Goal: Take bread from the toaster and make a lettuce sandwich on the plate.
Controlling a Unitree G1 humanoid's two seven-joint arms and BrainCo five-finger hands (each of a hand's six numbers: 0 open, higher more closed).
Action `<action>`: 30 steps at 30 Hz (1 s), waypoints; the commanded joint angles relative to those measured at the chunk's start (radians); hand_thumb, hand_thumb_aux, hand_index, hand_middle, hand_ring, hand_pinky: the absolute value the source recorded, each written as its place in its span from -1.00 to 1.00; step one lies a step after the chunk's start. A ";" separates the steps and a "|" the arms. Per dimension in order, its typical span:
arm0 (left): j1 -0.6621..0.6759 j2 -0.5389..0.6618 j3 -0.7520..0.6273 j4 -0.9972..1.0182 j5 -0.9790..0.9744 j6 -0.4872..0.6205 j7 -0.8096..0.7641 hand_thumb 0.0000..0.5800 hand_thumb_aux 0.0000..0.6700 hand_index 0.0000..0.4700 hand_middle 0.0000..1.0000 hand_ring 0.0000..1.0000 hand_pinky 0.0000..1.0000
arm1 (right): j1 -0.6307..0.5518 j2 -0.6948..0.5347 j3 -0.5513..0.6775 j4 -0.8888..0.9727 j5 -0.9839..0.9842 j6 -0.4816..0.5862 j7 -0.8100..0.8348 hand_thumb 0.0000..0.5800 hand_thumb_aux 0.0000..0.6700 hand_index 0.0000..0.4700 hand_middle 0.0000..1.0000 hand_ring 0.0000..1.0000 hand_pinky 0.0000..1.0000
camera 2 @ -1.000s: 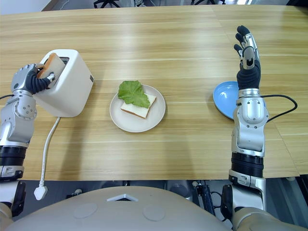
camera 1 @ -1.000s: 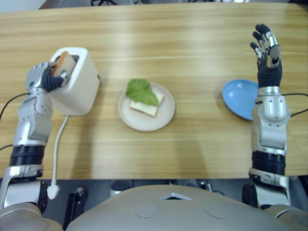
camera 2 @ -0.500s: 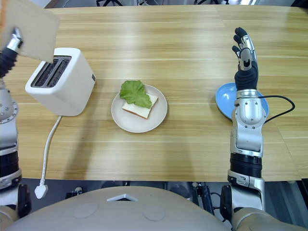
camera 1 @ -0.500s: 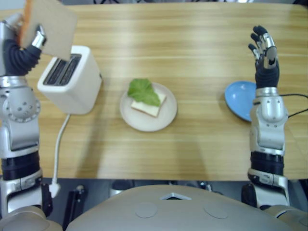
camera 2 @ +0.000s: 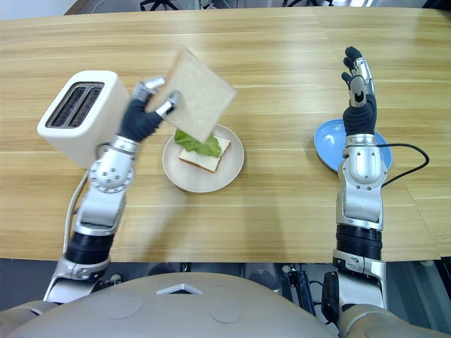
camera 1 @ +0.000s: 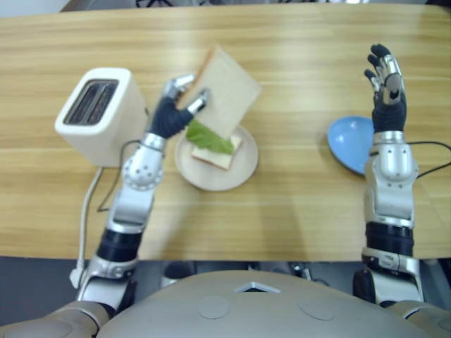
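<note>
You're pinching bread w/ L hand, tilted above plate w/ lettuce, R hand hovering spread nr dish

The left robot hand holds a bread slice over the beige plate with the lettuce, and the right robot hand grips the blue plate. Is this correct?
Not quite. In the right eye view the right robot hand grips nothing: it is raised, open, by the blue plate. The left robot hand does hold a bread slice over the beige plate with the lettuce.
</note>
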 commanded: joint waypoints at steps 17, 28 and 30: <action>-0.200 -0.019 -0.016 0.599 0.159 -0.140 0.185 1.00 1.00 0.96 1.00 1.00 1.00 | 0.000 0.010 0.053 0.064 -0.085 -0.056 -0.023 -1.00 -1.00 -1.00 -1.00 -1.00 -1.00; -0.183 -0.010 -0.034 0.593 0.182 -0.085 0.130 1.00 1.00 0.96 1.00 1.00 1.00 | 0.007 -0.005 0.175 0.048 -0.241 -0.091 -0.007 -1.00 -1.00 -1.00 -1.00 -1.00 -1.00; -0.185 -0.011 -0.038 0.612 0.185 -0.069 0.118 1.00 1.00 0.96 1.00 1.00 1.00 | 0.006 -0.011 0.214 0.046 -0.275 -0.100 0.008 -1.00 -1.00 -1.00 -1.00 -1.00 -1.00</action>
